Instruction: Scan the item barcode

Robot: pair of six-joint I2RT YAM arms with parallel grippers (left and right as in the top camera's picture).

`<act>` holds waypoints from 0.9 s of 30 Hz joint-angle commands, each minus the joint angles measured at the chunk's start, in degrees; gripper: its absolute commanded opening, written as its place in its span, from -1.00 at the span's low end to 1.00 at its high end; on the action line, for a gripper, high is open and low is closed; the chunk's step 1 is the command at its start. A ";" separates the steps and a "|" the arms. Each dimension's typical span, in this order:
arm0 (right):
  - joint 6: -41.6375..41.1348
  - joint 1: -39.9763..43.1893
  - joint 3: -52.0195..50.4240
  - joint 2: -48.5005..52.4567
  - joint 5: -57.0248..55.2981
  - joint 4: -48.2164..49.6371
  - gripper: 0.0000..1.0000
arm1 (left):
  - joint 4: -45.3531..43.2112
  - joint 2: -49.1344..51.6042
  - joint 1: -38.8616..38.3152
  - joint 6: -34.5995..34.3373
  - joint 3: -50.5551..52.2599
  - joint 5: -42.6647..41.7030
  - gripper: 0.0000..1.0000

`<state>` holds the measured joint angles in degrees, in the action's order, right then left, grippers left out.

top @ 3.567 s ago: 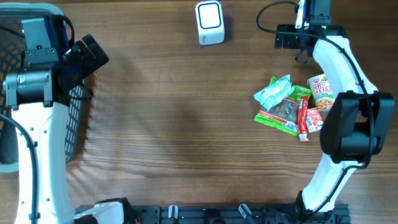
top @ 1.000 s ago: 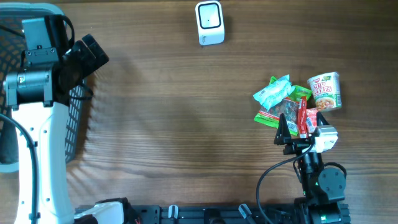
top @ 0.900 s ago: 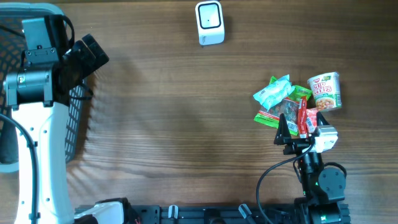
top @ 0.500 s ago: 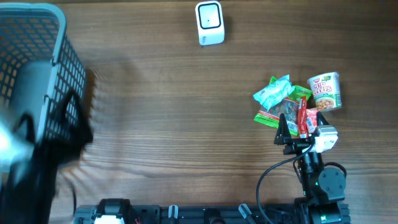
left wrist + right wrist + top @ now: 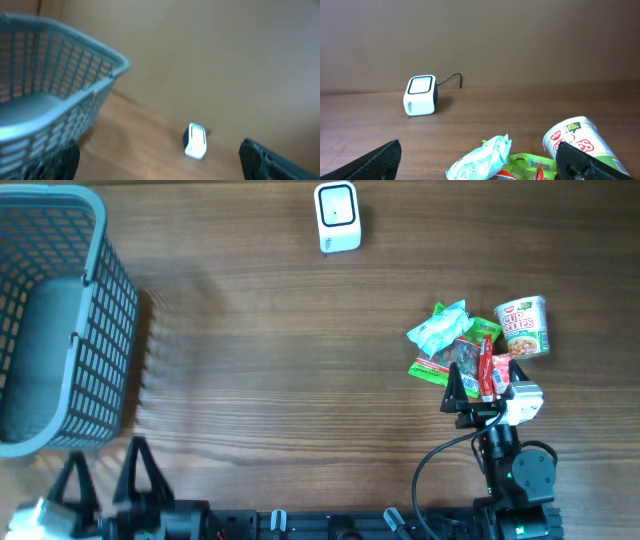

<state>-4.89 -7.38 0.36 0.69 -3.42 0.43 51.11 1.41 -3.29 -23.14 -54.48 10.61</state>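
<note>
The white barcode scanner (image 5: 337, 217) stands at the table's far edge, also seen in the left wrist view (image 5: 195, 141) and the right wrist view (image 5: 421, 95). The items lie in a pile at the right: a light-blue packet (image 5: 440, 328), a green packet (image 5: 448, 364), a red stick pack (image 5: 487, 370) and a cup of noodles (image 5: 522, 326). My right gripper (image 5: 483, 387) sits open just in front of the pile, holding nothing. My left gripper (image 5: 105, 480), blurred, is open at the near left edge, empty.
A grey mesh basket (image 5: 100, 300) fills the far left of the table, its rim (image 5: 75, 45) close to the left wrist camera. The scanner's cable (image 5: 451, 79) runs off behind it. Bare wood lies between basket, scanner and pile.
The left arm has swung from over the basket down to the near left edge. The right arm, stretched to the far right earlier, has stayed low by the pile for the last second.
</note>
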 commanded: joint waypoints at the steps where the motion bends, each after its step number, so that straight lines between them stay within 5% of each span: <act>1: 0.39 0.22 -0.07 -0.42 0.70 0.20 0.99 | -19.58 -1.16 -0.09 0.22 12.24 -1.86 1.00; 4: 0.39 0.22 -0.07 -0.42 0.70 0.20 0.99 | -50.95 -1.16 -0.09 0.20 29.14 -5.55 1.00; 8: 0.37 0.22 -0.07 -0.42 0.70 0.20 0.98 | -68.63 -1.16 0.70 -1.01 45.81 -6.95 1.00; 13: 0.37 0.22 -0.07 -0.42 0.70 0.20 0.99 | -67.76 -1.16 1.03 -1.27 54.14 -6.73 1.00; 21: 0.39 0.22 -0.07 -0.42 0.70 0.20 1.00 | -46.88 -1.20 1.81 0.52 54.16 -6.95 1.00; 27: 0.39 0.22 -0.07 -0.42 0.70 0.20 0.99 | -47.23 -1.14 1.81 0.44 54.16 -7.39 1.00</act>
<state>-4.89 -7.38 0.36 0.62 -3.40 0.40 3.53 0.78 -1.76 -23.59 -0.36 3.95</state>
